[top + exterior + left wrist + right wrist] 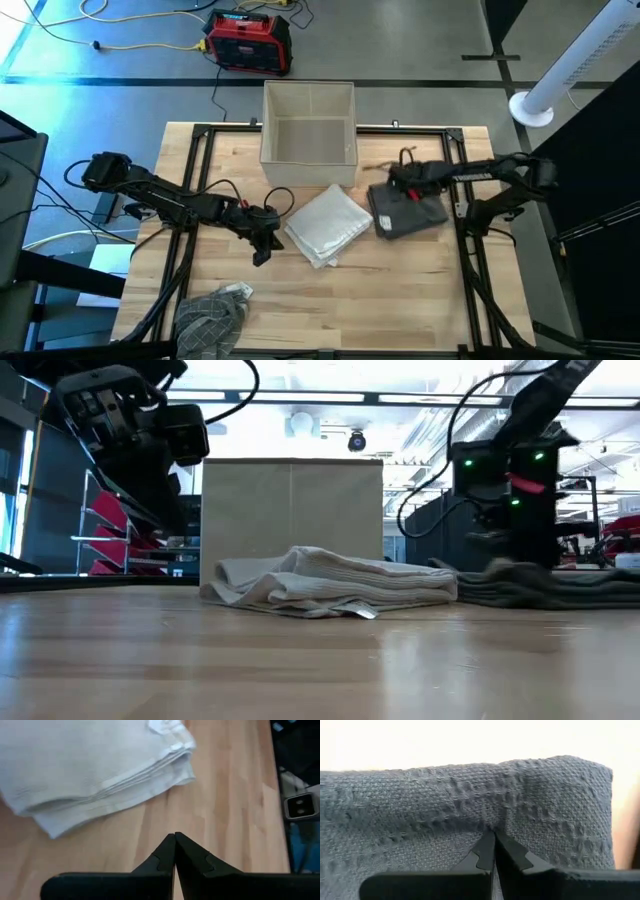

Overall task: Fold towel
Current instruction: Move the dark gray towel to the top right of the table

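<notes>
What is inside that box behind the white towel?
From above, the box looks empty: only its pale bare floor and walls show. From table height its front wall hides the inside. The folded white towel lies on the table in front of it, not in it.

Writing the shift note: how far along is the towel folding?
Done: white towel lies folded mid-table; grey towel looks folded beside it. In hand: right gripper, shut, sits at the grey towel; whether it pinches cloth is unclear. Left gripper is shut, empty, beside the white towel. Left: checked towel lies crumpled near the front edge.
</notes>
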{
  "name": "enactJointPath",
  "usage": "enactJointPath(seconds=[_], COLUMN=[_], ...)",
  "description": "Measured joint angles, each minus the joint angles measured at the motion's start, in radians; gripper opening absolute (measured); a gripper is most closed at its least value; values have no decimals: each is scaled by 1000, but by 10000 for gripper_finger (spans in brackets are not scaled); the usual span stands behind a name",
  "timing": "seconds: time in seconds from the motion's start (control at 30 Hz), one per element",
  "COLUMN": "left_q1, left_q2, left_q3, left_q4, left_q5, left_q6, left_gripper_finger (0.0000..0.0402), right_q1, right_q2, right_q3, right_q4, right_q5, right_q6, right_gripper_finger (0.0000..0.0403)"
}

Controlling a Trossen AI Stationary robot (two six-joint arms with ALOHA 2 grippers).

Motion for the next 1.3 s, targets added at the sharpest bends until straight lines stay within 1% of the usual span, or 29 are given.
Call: enactJointPath(seconds=[0.13,0.27,0.37,0.43,0.5,0.6,0.7,0.77,0.8,0.83,0.97,1.07,1.2,1.3], left_q1=[-27,-63,-84,-90,-93,-93,-93,-93,-93,-92,-84,-84,-85,-86], left_q2=[0,0,0,0,0,0,0,0,0,0,0,0,0,0], left_q3=[0,0,0,0,0,0,0,0,0,0,0,0,0,0], left_q4=[8,8,8,8,8,10,12,15,19,23,43,59,68,70], left_q5=[1,2,1,2,1,-17,-44,-69,-81,-85,-91,-89,-84,-84], left_q6=[-52,-87,-105,-116,-123,-124,-124,-123,-121,-117,-115,-116,-146,-149], left_gripper_finger=[0,0,0,0,0,0,0,0,0,0,0,0,0,0], right_q1=[-122,-221,-275,-292,-277,-207,-108,-55,-33,-16,31,58,78,64], right_q2=[2,2,1,-10,-44,-119,-186,-190,-184,-173,-106,-32,37,67], right_q3=[0,1,1,1,1,1,3,3,2,1,2,2,5,7], right_q4=[119,205,248,254,253,200,105,27,-4,0,88,136,209,280], right_q5=[26,37,34,14,-19,-57,-85,-93,-91,-95,-153,-207,-195,-157], right_q6=[-39,-60,-75,-103,-155,-202,-155,-105,-87,-74,-45,-34,-41,-34], right_gripper_finger=[0,0,0,0,0,0,0,0,0,0,0,0,0,0])
